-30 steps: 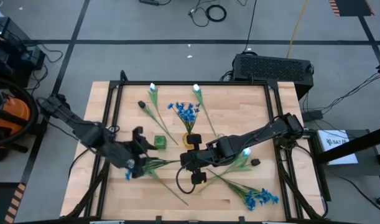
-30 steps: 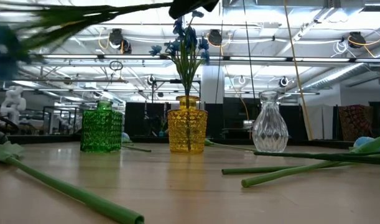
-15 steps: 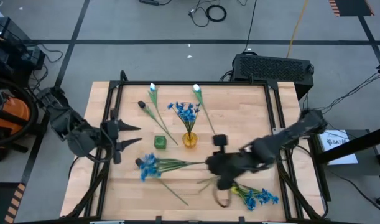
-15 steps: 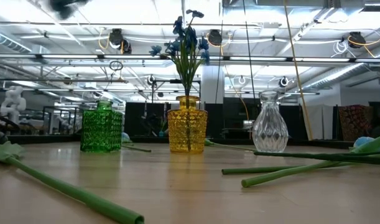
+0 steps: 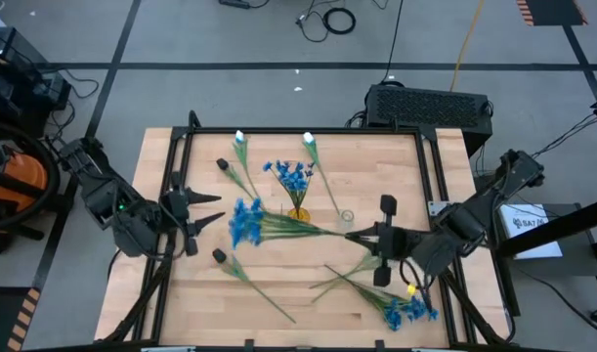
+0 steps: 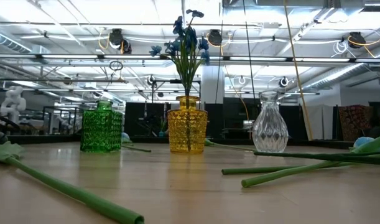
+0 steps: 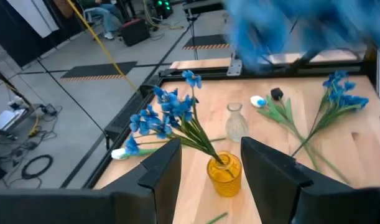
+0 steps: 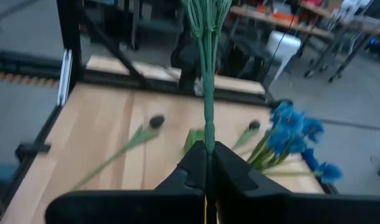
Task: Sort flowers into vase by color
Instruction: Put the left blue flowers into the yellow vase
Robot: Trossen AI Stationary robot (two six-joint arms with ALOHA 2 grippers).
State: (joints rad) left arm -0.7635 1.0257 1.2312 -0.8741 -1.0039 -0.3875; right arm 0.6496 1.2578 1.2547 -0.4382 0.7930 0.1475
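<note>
Now: right pincer (image 8: 207, 163) holds blue flower stem (image 8: 208, 93) | left pincer (image 7: 208, 165) half-wide, empty | risk: long stem may swing, knock yellow vase (image 5: 298, 214).

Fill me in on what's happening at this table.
The right pincer is shut on the stem of a blue flower bunch, carrying it above the table. The left pincer waits open at the table's left side. The yellow vase already holds one blue bunch; the green vase and clear vase stand empty.

i see grey concrete floor (image 5: 230, 39), loose cables (image 5: 329, 20), a black case (image 5: 427, 104) behind the table, ceiling lights (image 6: 118, 38) overhead
</note>
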